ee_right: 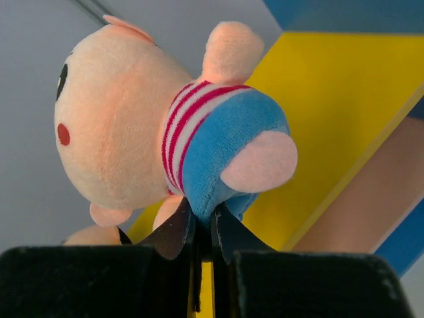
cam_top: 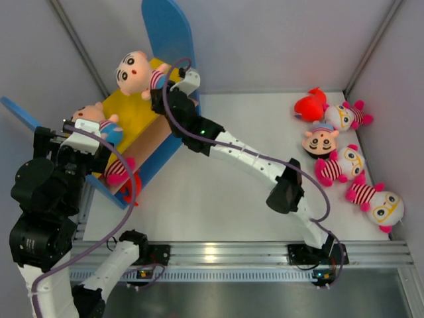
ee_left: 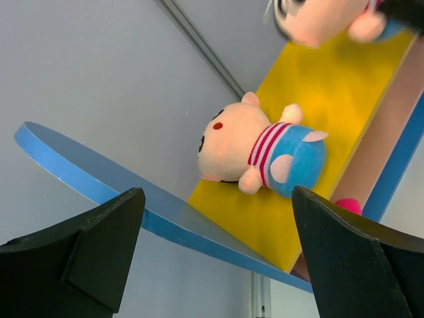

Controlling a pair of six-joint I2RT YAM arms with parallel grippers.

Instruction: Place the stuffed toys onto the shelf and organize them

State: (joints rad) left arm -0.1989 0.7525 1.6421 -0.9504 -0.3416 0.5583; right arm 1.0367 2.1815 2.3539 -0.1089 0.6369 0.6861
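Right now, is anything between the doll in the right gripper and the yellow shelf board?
Nothing visible. The right gripper pinches the doll over a bare stretch of the yellow board. A second doll lies farther along the same board, clear of that spot.

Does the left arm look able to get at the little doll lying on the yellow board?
Likely yes. The left gripper is open and faces the doll on the yellow board, with nothing between them. Only the blue side panel has an edge close by.
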